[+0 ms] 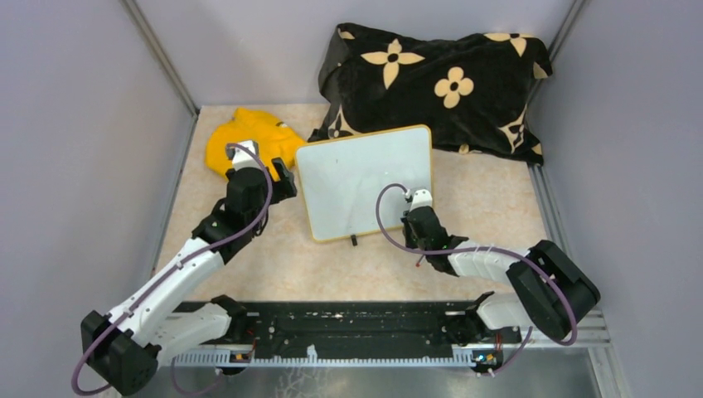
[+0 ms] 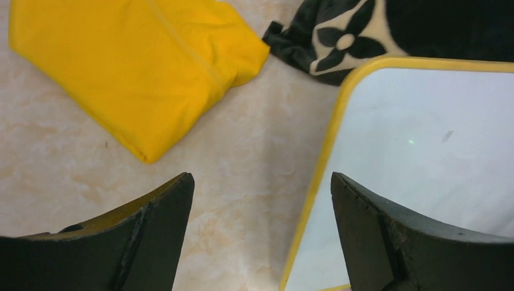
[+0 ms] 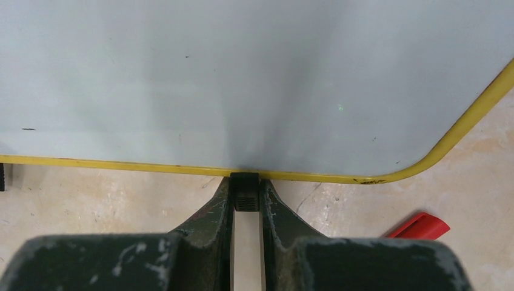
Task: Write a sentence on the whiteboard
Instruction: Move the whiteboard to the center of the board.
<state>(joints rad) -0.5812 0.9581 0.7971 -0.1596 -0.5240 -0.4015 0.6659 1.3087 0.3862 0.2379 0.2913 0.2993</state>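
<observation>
A crumpled yellow cloth point(image 1: 236, 143) lies at the far left of the beige marbled worktop point(image 1: 273, 265). Beside it the left arm stretches forward from its base, wrist aimed at the board's left side. The left claw point(image 2: 260, 182) is spread wide and holds nothing; it is high above the worktop, left of the board.

The rectangular white whiteboard with a thin yellow rim point(image 1: 356, 178) lies mid-worktop, its far edge just beside a black plush blanket with tan flowers point(image 1: 423, 91). Its face is blank, so no sentence is on it yet.

The right arm folds in from the right, and the right claw point(image 3: 245, 185) is pinched shut on a small black clip foot point(image 3: 245, 200) at the board's near edge. A red plastic piece point(image 3: 418, 225) lies near it, possibly the marker, though too little shows to say.

The step looks like steadying the board. To do it well, the left claw should close in the air without nudging the board, while the right claw's pinch stays level so nothing twists.
</observation>
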